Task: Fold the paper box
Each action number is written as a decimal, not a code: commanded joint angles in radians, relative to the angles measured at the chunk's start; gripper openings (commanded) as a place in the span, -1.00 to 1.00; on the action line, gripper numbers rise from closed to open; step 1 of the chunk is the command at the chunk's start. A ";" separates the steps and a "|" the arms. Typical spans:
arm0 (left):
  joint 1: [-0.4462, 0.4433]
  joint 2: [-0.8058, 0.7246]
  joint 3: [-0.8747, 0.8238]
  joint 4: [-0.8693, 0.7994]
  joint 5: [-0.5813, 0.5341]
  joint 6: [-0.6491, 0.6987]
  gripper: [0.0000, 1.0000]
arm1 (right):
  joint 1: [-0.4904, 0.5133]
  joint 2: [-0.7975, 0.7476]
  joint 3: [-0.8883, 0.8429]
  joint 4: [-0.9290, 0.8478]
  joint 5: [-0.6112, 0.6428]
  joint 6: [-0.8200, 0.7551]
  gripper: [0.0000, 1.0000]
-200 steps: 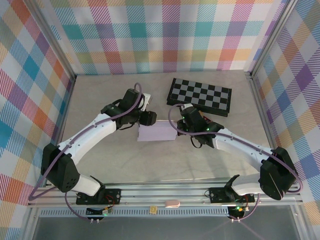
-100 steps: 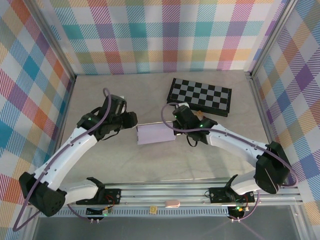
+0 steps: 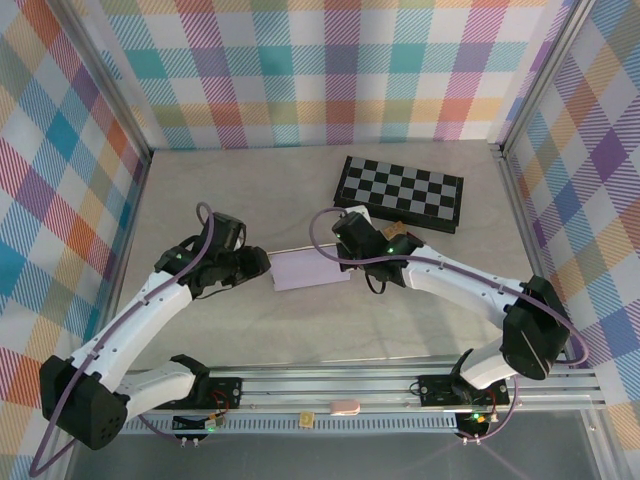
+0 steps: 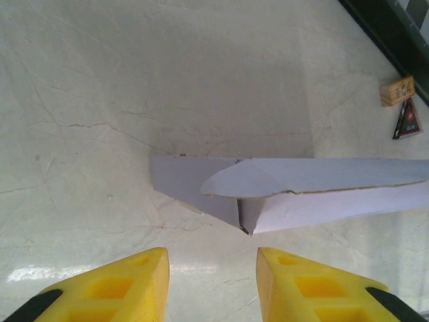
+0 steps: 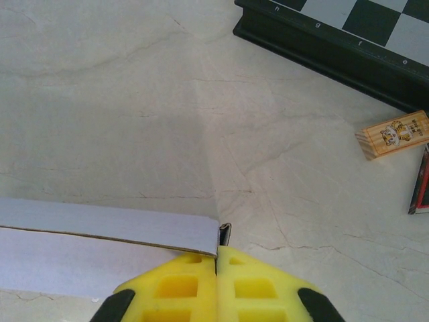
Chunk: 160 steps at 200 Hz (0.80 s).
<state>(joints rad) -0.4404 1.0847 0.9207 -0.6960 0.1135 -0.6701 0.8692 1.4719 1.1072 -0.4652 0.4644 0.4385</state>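
L gripper (image 4: 211, 258) had backed off the paper box (image 3: 310, 270) at frame centre, jaws narrower but empty, while R gripper (image 5: 216, 258) stayed clenched at its right end, so folding looked unfinished.

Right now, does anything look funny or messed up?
Yes. The box looks unfinished at its left end: one flap sticks out on the table and the corner gapes instead of being tucked in.

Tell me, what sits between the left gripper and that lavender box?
Nothing. The left wrist view shows a bare strip of table between the left gripper and the paper box, whose near corner points at the gripper.
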 commanded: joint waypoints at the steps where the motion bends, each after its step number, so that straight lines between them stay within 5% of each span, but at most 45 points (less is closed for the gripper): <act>1: 0.030 0.006 -0.030 0.085 0.040 -0.035 -0.24 | 0.007 0.021 0.005 -0.070 0.000 0.021 -1.00; 160: 0.033 0.038 -0.127 0.207 0.087 -0.090 -0.34 | 0.008 0.021 -0.002 -0.080 0.001 0.027 -1.00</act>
<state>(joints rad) -0.4156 1.1191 0.8330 -0.4988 0.2108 -0.7589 0.8711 1.4750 1.1072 -0.4652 0.4713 0.4438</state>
